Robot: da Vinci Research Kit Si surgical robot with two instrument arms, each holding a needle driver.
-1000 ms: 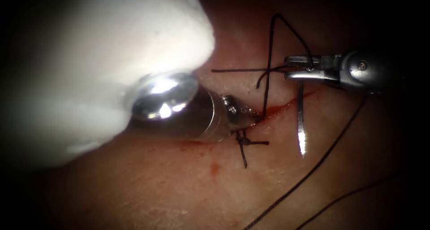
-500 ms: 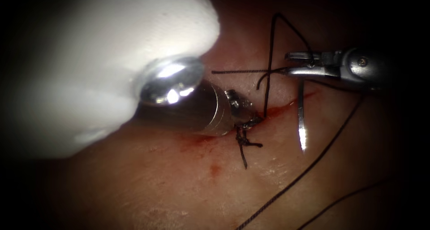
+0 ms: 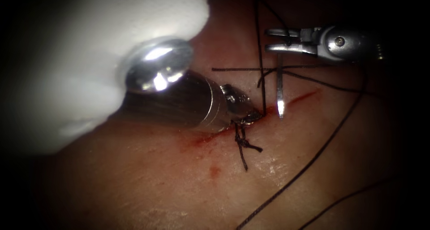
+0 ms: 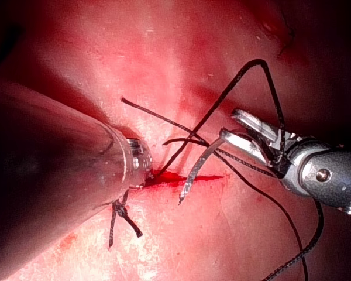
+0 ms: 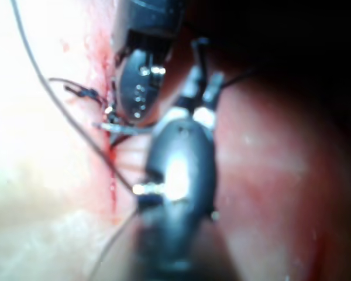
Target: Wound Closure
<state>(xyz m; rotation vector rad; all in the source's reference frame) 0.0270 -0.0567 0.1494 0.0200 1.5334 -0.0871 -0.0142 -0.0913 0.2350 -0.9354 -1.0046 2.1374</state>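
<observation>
Since a second ago my right gripper [image 3: 273, 39] has risen and shifted left, lifting the needle [image 3: 280, 93] with it.

My right gripper's jaws look slightly parted at the tips, yet the needle hangs from the lower one, gripped at its blunt end where the thread [image 3: 313, 160] joins. Its long axis runs nearly straight down, point toward the cut [image 3: 295, 100], clear of the tissue [image 3: 156, 180] and just above the cut's right stretch. My left gripper [image 3: 251, 117] presses its tip into the cut at mid-frame, beside the knotted stitch [image 3: 242, 142]; I cannot tell whether its jaws are spread. One thread strand rises from there to the top of the frame, another crosses it sideways under my right gripper. Red fluid [image 3: 199, 142] stains the tissue left of the stitch.
</observation>
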